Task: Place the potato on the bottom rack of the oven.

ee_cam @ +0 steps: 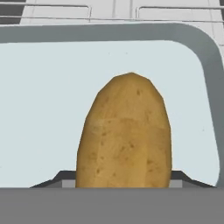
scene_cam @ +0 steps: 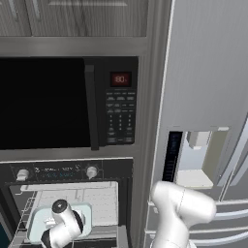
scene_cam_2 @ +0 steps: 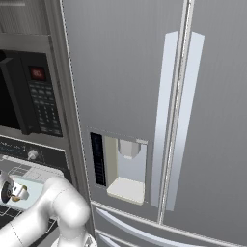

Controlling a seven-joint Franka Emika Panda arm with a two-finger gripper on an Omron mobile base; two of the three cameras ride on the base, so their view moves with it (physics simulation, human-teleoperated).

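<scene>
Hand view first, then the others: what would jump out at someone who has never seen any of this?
The golden-brown potato looms up close in the hand view, over a pale blue-grey tray with wire rack bars beyond. In the left base view, the white arm reaches into the open oven below a black microwave with its red display. A big steel fridge dominates the right base view.

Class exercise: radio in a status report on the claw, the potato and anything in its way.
Claw down at open oven, shut on potato. Potato directly over pale blue tray on wire rack. Tray sits beneath the drop.
</scene>
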